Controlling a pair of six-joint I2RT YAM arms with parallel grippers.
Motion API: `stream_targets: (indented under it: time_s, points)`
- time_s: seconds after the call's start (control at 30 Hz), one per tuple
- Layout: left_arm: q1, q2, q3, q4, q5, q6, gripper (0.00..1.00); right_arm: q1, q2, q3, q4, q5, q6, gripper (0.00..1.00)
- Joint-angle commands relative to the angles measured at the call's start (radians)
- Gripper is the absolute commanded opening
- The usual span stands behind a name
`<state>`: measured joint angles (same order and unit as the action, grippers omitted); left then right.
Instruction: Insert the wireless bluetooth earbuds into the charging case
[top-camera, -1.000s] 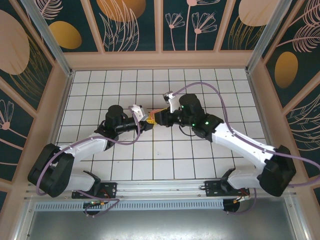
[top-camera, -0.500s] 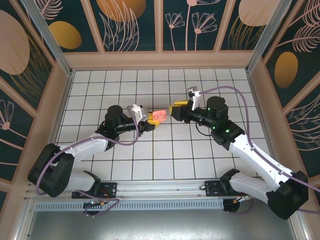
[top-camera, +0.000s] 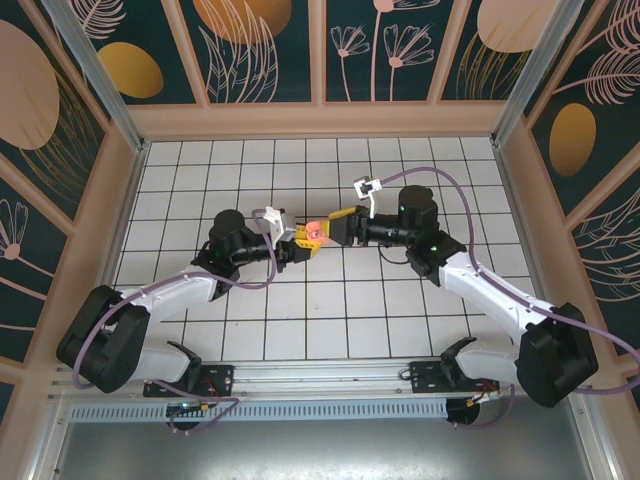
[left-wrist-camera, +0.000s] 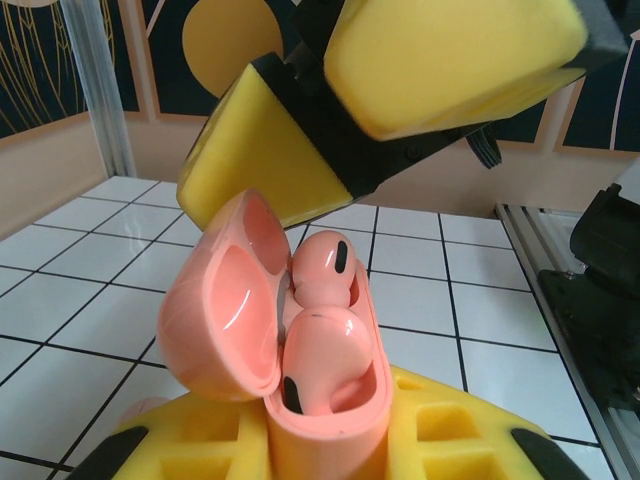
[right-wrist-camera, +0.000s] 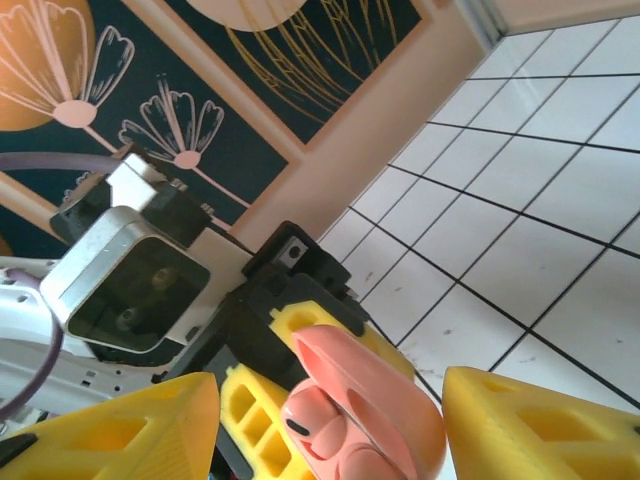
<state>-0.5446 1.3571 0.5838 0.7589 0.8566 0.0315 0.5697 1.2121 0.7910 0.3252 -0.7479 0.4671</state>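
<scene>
Light: bright and even, from overhead in all three views.
Shadows: faint and soft-edged on the white tiles (top-camera: 330, 300).
Glare: soft sheen inside the lid of the charging case (left-wrist-camera: 225, 300).
Blur: right gripper (left-wrist-camera: 330, 125) out of focus in the upper left-wrist frame; bottom corners of the right-wrist frame are soft.

Lab robot cell: gridded white table (top-camera: 200, 170), floral wall panels (top-camera: 380, 50), aluminium frame (top-camera: 92, 70).

Salmon-pink charging case (left-wrist-camera: 215, 300), white black-gridded table (top-camera: 300, 312)
</scene>
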Motion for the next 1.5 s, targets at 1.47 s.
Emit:
stream_targets:
  time_s: [1.47]
  points:
    - [-0.006,-0.049,0.037,0.066,0.121,-0.086,0.22,-0.017,-0.222,-0.1,-0.093,-0.097,-0.963,0.44]
